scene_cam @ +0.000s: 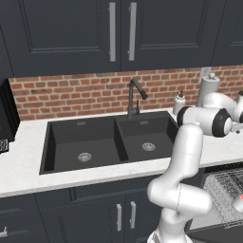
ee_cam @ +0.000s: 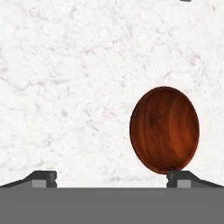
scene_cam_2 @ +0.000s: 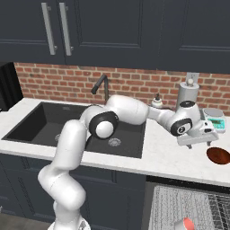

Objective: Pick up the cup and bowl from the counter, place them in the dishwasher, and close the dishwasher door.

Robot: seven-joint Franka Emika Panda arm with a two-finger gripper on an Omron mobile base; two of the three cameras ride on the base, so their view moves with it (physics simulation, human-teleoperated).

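Note:
A reddish-brown wooden bowl sits upright on the white counter, at the right end of the counter in the right base view, where the bowl is just inside the frame edge. My gripper hangs just above the counter, left of the bowl, open and holding nothing. In the hand view my gripper has the bowl just above its right fingertip. Below the worktop the dishwasher's wire rack is pulled out, with a small white cup, red inside, lying in it. The rack and the cup also sit low right.
A black double sink with a dark faucet fills the counter's middle. A soap dispenser, a paper towel roll and a small scale stand by the brick wall. A dark appliance stands far left.

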